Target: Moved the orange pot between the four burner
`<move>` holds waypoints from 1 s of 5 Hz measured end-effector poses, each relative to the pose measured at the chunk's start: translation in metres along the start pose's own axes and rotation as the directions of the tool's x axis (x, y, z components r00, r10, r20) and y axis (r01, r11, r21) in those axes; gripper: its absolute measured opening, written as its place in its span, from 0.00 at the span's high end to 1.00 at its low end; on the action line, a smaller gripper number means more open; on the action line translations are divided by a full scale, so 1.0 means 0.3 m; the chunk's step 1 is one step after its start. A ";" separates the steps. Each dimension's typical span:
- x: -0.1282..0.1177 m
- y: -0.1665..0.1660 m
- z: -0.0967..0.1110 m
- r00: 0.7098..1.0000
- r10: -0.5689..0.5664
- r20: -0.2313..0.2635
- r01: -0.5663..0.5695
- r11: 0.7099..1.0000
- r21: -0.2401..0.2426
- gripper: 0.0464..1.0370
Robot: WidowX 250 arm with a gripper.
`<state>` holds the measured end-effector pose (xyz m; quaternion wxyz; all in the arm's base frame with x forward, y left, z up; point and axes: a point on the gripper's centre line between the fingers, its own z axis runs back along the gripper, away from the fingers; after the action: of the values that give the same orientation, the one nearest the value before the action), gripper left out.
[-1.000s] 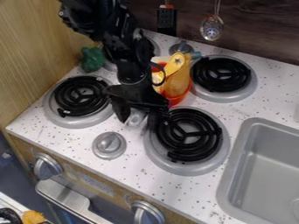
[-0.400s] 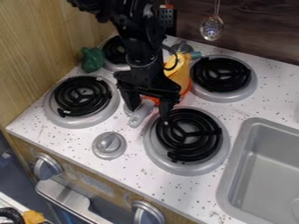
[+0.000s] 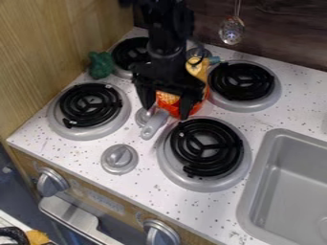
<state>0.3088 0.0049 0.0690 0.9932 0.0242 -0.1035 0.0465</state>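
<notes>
jaws apart, your gripper (image 3: 167, 112) hangs at the orange pot (image 3: 170, 107); closing off-centre could catch the grey handle (image 3: 154, 125) and twist it towards the stove's front edge (image 3: 144, 205).

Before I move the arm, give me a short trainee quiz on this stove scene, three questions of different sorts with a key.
1. True or false: the orange pot stands amid the four burners.
2. Which is beside the wooden side wall: (a) green object, (b) slotted spoon, (c) sink?
3. Fill in: the gripper is ____ (open or shut).
Key: 1 true; 2 a; 3 open.
</notes>
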 end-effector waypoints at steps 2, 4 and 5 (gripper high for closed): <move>0.025 -0.110 0.051 0.992 -0.127 0.018 0.128 0.989 -0.075 0.04; 0.035 -0.192 0.062 0.980 -0.189 0.068 0.194 0.978 -0.079 0.04; 0.063 -0.165 0.079 0.981 -0.177 0.079 0.183 0.980 -0.073 0.04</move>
<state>0.3273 -0.0439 0.0942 0.9891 -0.0047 -0.1386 -0.0486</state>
